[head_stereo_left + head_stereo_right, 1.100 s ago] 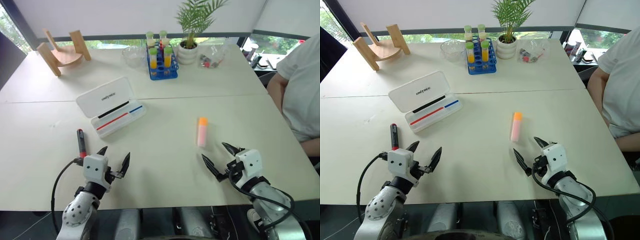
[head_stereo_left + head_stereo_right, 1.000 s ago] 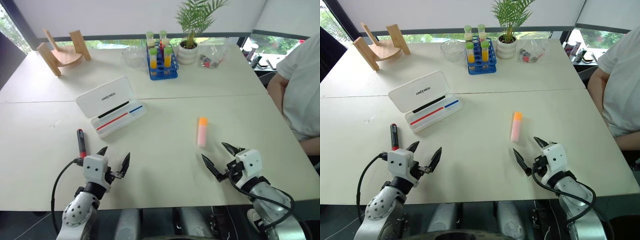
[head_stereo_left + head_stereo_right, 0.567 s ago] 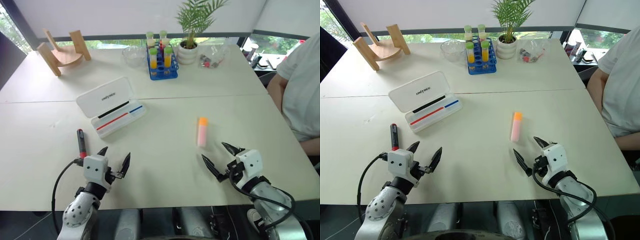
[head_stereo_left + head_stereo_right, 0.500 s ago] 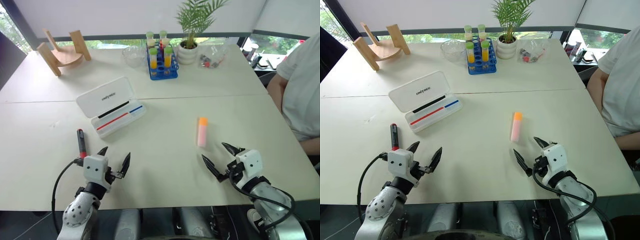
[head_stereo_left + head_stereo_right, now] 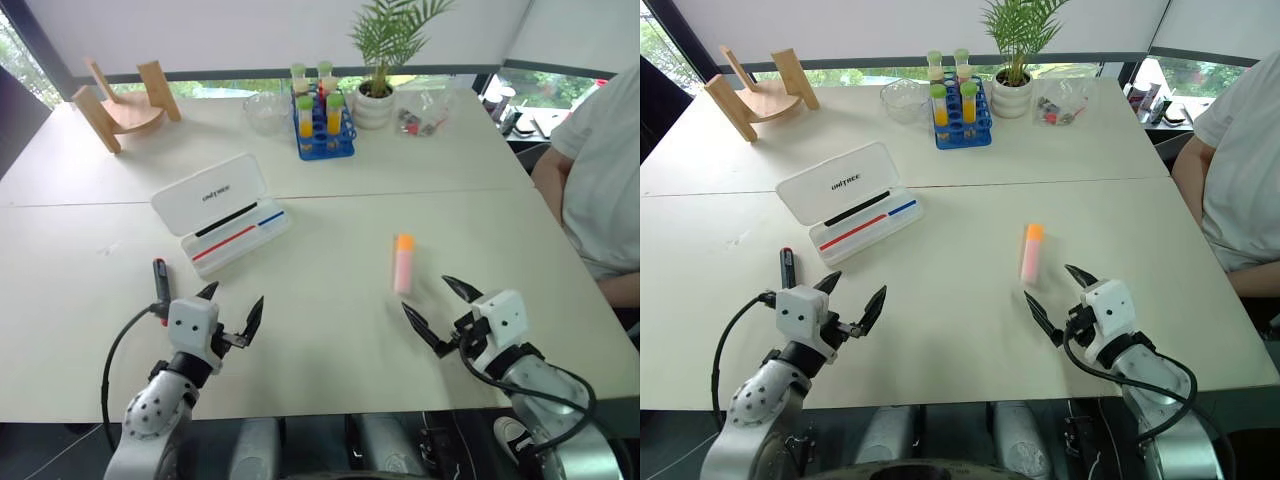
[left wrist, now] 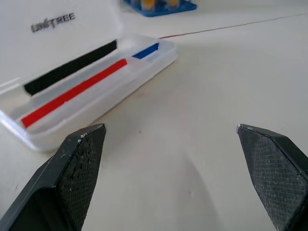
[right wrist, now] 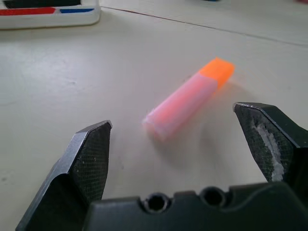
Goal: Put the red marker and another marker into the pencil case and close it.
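Note:
The red marker lies on the table, just left of and beyond my left gripper, which is open and empty. The white pencil case sits open further back on the left, with flat black, red and blue strips inside and no pens; the left wrist view shows the case ahead of the open fingers. The other marker, a pink highlighter with an orange cap, lies just beyond my right gripper, which is open and empty. In the right wrist view the highlighter lies ahead, between the spread fingers.
At the back stand a blue rack of test tubes, a glass bowl, a potted plant, a plastic bag and a wooden stand. A person in a white shirt sits at the table's right edge.
Both grippers have risen a little and edged forward, still open. The markers and the case have not moved.

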### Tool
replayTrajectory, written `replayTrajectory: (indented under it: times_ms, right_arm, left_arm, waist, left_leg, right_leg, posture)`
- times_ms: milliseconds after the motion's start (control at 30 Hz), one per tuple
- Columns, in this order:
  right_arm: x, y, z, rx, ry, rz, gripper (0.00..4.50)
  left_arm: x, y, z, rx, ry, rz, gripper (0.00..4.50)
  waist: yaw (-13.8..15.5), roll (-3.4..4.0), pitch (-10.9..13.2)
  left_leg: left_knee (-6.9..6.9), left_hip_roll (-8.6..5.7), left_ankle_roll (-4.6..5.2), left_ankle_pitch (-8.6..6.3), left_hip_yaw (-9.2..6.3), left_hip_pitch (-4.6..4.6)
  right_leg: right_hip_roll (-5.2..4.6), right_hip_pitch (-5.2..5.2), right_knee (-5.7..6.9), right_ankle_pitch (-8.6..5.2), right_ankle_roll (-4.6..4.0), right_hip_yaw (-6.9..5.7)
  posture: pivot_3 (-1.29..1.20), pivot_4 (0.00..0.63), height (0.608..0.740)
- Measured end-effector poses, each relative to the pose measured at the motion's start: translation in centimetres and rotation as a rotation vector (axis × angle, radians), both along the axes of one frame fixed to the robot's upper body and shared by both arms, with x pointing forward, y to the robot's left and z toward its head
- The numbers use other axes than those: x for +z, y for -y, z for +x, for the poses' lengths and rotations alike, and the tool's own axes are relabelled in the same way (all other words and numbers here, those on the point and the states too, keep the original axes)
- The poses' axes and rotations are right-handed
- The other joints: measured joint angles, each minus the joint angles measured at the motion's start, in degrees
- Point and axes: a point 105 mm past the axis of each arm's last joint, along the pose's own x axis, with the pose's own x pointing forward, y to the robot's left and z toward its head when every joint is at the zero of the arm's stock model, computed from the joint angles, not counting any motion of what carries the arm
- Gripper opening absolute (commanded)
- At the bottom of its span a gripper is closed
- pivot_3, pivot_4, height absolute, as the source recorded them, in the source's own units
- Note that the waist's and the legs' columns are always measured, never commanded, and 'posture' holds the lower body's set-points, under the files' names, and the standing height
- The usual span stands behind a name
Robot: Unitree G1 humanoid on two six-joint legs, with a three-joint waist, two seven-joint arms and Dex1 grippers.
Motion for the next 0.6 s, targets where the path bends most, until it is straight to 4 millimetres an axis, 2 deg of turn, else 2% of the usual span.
replayTrajectory:
  times_ms: [233,367,500,600]
  right_arm:
    - [3.7,-1.5,0.8,0.253,-0.116,0.027,4.50]
    - [7.2,-2.3,1.4,0.399,-0.134,-0.007,4.50]
    - [9.1,-2.1,1.9,0.450,-0.152,-0.019,4.50]
    - [9.9,-2.2,2.1,0.479,-0.150,-0.015,4.50]
  left_arm:
    - [2.7,-2.4,1.7,-0.250,-0.049,0.120,4.45]
    - [4.0,-4.9,3.2,-0.357,-0.116,0.204,4.45]
    - [4.4,-6.8,4.8,-0.401,-0.165,0.226,4.45]
    - [4.1,-6.9,6.9,-0.435,-0.172,0.215,4.45]
  waist:
    - [0.0,0.04,0.0]
    - [-0.1,0.03,0.1]
    - [0.2,0.02,0.1]
    - [0.3,0.01,0.1]
  left_leg:
    - [-0.01,0.02,0.01,0.00,-0.02,0.01]
    - [-0.02,0.02,0.01,0.00,-0.02,0.00]
    - [-0.08,0.02,0.08,-0.04,-0.04,-0.19]
    - [-0.07,0.01,0.09,-0.04,-0.07,-0.35]
  right_leg:
    - [0.03,0.01,0.00,0.02,0.01,-0.05]
    - [0.02,-0.02,0.00,0.02,0.01,-0.09]
    - [0.00,-0.17,-0.04,0.10,0.16,-0.17]
    - [-0.01,-0.30,-0.04,0.14,0.22,-0.22]
  posture:
    - [0.00,0.150,0.740]
    - [0.00,0.150,0.740]
    - [0.00,0.150,0.740]
    - [0.00,0.150,0.740]
